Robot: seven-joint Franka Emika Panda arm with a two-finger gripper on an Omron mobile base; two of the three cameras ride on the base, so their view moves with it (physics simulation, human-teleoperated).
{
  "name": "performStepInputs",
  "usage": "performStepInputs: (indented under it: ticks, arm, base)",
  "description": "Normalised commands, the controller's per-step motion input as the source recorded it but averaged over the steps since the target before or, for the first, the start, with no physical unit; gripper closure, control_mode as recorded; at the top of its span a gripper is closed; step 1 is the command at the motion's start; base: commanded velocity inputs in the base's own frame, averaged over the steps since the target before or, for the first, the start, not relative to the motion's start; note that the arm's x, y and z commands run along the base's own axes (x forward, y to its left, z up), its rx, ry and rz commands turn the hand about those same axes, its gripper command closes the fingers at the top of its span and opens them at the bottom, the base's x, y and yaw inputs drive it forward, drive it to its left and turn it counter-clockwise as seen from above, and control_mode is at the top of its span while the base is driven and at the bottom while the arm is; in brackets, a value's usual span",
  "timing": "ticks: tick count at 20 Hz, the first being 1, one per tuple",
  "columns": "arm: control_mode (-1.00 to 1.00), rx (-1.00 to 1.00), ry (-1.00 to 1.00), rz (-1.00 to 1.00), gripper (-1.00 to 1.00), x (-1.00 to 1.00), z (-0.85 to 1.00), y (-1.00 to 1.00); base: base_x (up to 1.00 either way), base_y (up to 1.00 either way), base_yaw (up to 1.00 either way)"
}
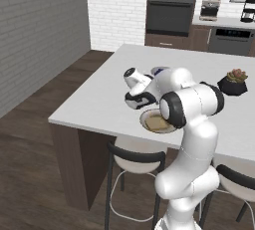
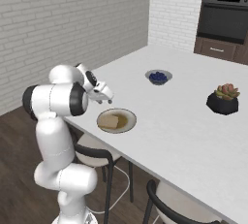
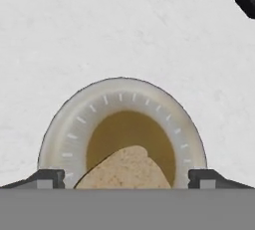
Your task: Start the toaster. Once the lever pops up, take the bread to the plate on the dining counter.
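One slice of bread [image 3: 127, 169] lay flat on the plate [image 3: 69, 124] right under the end effector [image 3: 127, 179], whose two tips stood wide apart with nothing between them. The best way on, I thought, was to lift straight up and not bump the plate's rim. Beyond the end effector, the white desk [image 2: 184, 121] held a bowl of blue berries [image 2: 158, 77] and a small potted plant [image 2: 223, 99], with a brick wall [image 2: 58, 19] and ovens [image 1: 170, 6] farther off.

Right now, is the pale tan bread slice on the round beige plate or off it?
On it: the pale tan bread slice lies flat inside the round beige plate.
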Motion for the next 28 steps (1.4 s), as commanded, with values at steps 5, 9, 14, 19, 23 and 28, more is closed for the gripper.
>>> performStepInputs:
  ticks: [5, 9, 14, 19, 23, 28]
  arm:
    - [-1.00, 0.36, -0.33, 0.00, -1.00, -0.05, 0.33, 0.09]
    - [-1.00, 0.45, -0.37, 0.02, -1.00, -0.51, 0.99, -0.18]
    - [-1.00, 0.34, -0.36, 0.05, -1.00, -0.80, 1.00, -0.20]
    - [-1.00, 0.20, -0.30, 0.01, -1.00, -1.00, 1.00, -0.16]
    - [-1.00, -0.02, -0.10, 0.06, -1.00, -1.00, 1.00, -0.02]
    - [-1.00, -0.13, 0.00, 0.17, -1.00, -1.00, 0.99, 0.00]
  base:
    - [0.00, 0.00, 0.00]
    - [0.00, 0.00, 0.00]
    - [0.00, 0.00, 0.00]
    - [0.00, 0.00, 0.00]
    - [0.00, 0.00, 0.00]
    - [0.00, 0.00, 0.00]
